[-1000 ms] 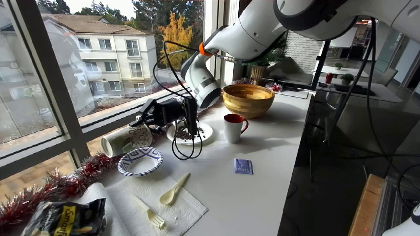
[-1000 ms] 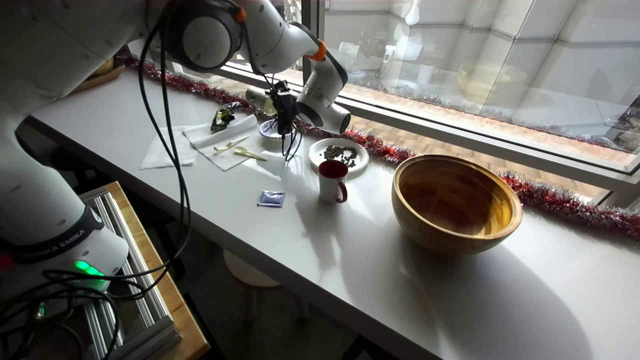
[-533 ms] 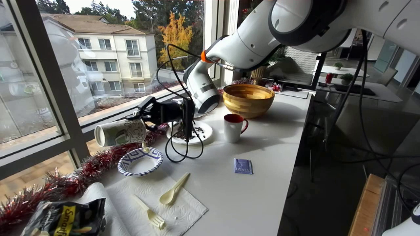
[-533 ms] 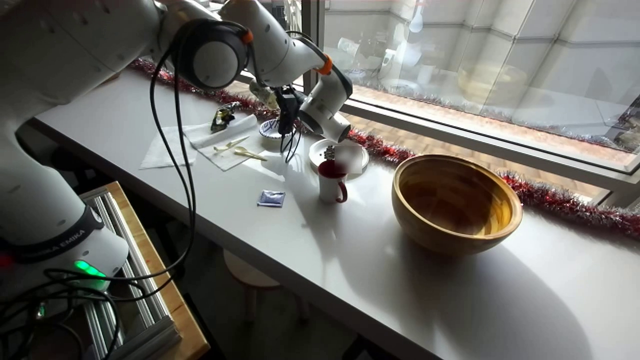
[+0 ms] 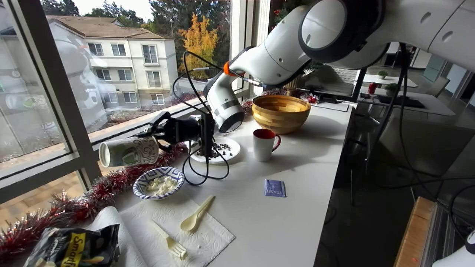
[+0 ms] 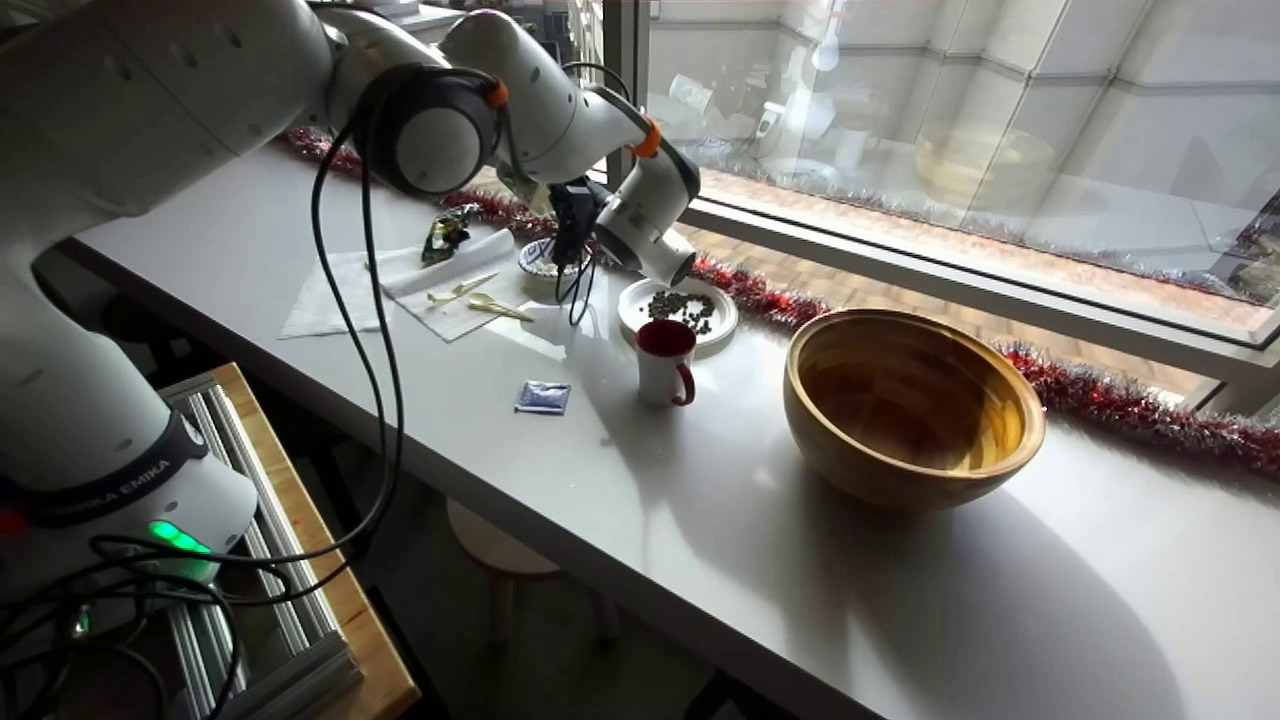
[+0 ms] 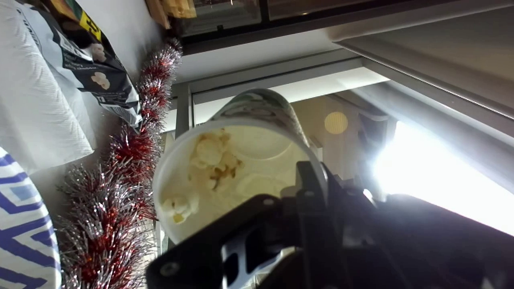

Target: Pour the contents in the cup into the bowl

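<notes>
My gripper [image 5: 150, 134] is shut on the rim of the whitish patterned cup [image 5: 130, 151] and holds it on its side above the table. The cup's base points left and its mouth faces my gripper. In the wrist view one fingertip of my gripper [image 7: 301, 176] is inside the cup [image 7: 263, 160] and one outside; some popcorn [image 7: 211, 151] clings inside. The white bowl with blue patterned rim [image 5: 139, 187] stands below and holds popcorn [image 5: 163, 184]. The bowl's edge shows at the left of the wrist view [image 7: 24, 228]. In an exterior view the arm partly hides the cup.
A white plate [image 5: 234, 155] with dark bits, a red-and-white mug [image 5: 261, 148] and a large golden bowl [image 5: 280, 122] stand behind. A tea packet [image 5: 275, 188], spoon [image 5: 190, 223], fork [image 5: 174, 246] and snack bag [image 5: 74, 246] lie nearer. Red-silver tinsel [image 5: 107, 193] lines the window.
The bowl looked empty a second ago; half a second ago a piece of popcorn was falling at its rim. Now popcorn lies in it. The gripper and cup moved left in an exterior view.
</notes>
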Controlling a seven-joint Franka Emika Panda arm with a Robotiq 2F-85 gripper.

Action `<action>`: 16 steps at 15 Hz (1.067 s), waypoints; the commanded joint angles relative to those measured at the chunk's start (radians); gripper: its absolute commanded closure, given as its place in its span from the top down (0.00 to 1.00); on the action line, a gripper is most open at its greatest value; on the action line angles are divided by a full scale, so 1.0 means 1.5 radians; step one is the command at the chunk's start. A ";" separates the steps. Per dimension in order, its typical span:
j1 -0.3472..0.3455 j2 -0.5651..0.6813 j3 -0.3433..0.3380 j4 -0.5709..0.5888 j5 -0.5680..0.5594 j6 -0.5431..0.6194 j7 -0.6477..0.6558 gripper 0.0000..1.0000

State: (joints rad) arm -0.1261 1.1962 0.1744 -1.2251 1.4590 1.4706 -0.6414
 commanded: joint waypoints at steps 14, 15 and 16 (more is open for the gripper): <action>0.009 0.078 0.005 0.065 0.090 -0.042 0.084 0.01; 0.000 0.078 0.019 0.057 0.106 -0.053 0.106 0.01; 0.025 0.077 -0.021 0.082 0.059 -0.035 0.064 0.01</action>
State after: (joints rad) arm -0.1247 1.2824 0.1930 -1.1657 1.5704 1.4213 -0.5300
